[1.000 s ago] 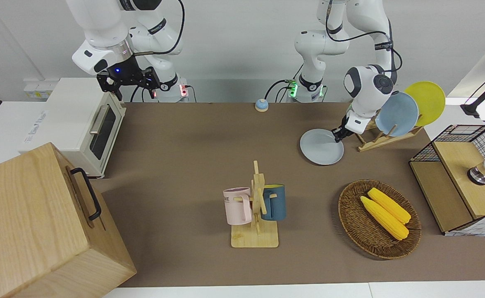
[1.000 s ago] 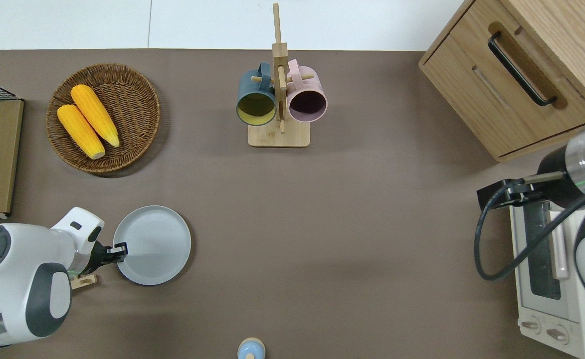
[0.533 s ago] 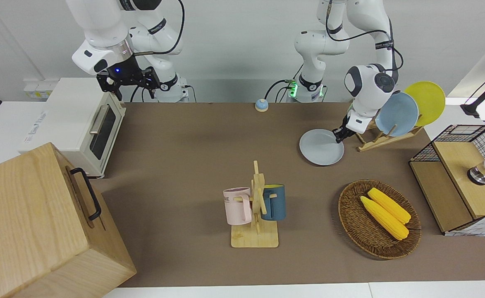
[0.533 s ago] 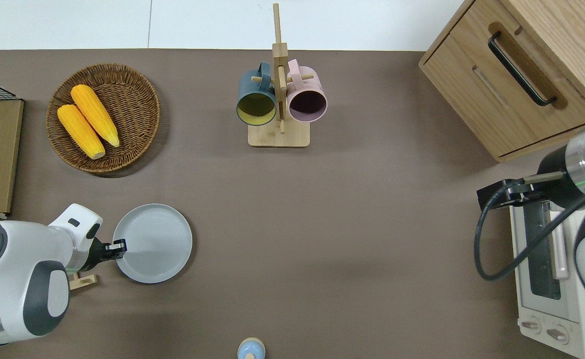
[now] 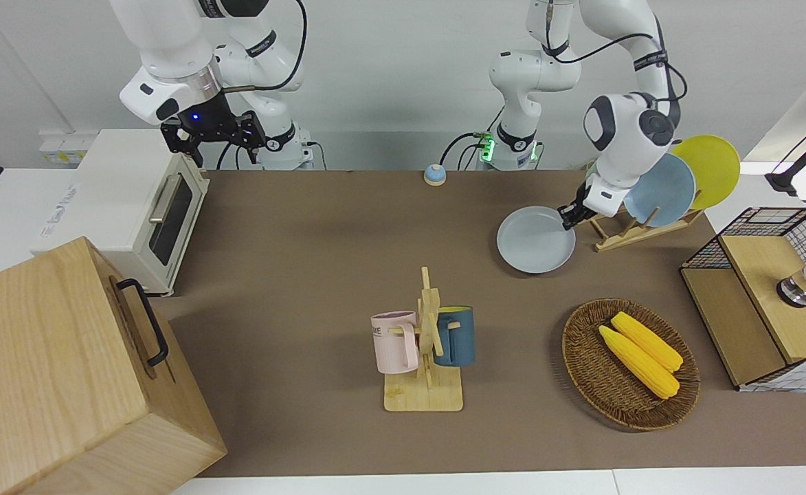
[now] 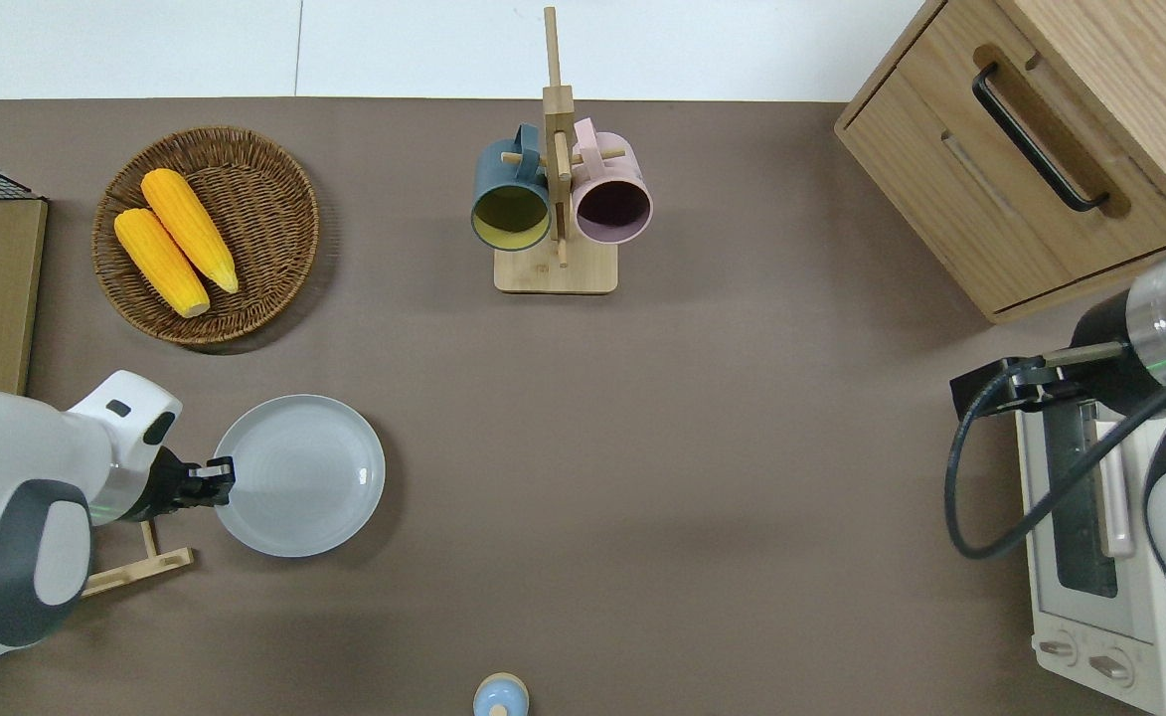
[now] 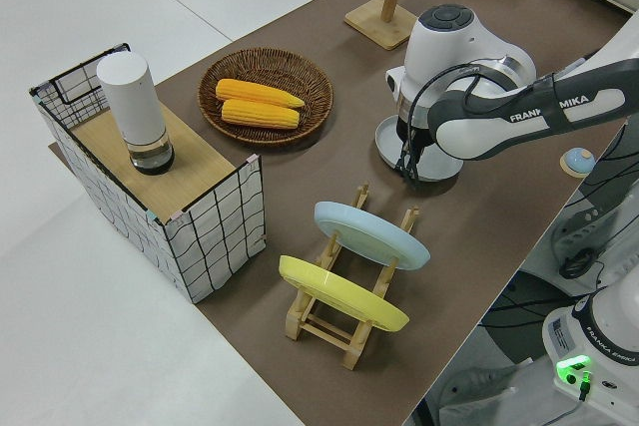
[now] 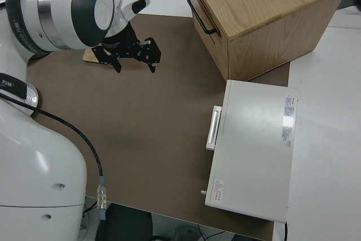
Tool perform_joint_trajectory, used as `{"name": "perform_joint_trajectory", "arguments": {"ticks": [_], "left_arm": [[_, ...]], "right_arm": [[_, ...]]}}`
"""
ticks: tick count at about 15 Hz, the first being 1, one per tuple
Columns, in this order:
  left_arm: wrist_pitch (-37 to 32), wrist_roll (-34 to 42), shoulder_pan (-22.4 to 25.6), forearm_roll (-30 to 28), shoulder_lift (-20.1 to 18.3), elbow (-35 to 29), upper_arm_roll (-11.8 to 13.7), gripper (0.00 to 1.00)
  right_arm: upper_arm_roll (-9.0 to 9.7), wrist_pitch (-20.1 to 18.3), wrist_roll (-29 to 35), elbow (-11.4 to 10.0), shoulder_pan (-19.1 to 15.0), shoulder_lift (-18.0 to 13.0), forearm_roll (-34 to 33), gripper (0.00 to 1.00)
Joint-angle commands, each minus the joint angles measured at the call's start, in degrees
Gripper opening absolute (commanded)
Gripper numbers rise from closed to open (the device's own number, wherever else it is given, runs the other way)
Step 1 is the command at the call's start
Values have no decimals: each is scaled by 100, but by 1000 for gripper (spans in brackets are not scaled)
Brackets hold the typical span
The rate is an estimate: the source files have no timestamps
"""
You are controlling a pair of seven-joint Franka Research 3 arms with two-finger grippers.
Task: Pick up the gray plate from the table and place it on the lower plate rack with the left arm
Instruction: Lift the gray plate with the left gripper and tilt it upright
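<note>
Overall, matte brown table (image 5: 320, 234) against white walls.

A wide brown table (image 5: 320, 227) with white edges. A wooden mug tree (image 5: 424, 375) stands mid-table. Relative to it: a wicker basket (image 5: 585, 375) beside it toward the left arm's end, a plate rack (image 5: 622, 234) nearer the robots that way, a wooden cabinet (image 5: 52, 371) and white toaster oven (image 5: 128, 206) toward the right arm's end.

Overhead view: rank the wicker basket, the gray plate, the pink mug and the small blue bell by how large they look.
1. wicker basket, largest.
2. gray plate, somewhat smaller; it is held off the table by the left gripper, which may enlarge it slightly.
3. pink mug.
4. small blue bell, smallest, partly cut off by the edge.
</note>
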Motion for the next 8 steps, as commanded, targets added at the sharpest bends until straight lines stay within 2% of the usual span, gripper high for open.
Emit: {"name": "perform_joint_trajectory", "arguments": {"ticks": [1, 3, 8], "left_arm": [[-1388, -170, -48, -31, -13, 1091, 8, 0], [-1925, -196, -40, -31, -22, 1514, 8, 0], [-2761, -143, -13, 48, -101, 2191, 17, 0]], "right_arm": [[121, -62, 68, 41, -132, -12, -28, 983], [121, -62, 68, 41, -132, -12, -28, 983], [121, -62, 68, 33, -132, -20, -28, 983]]}}
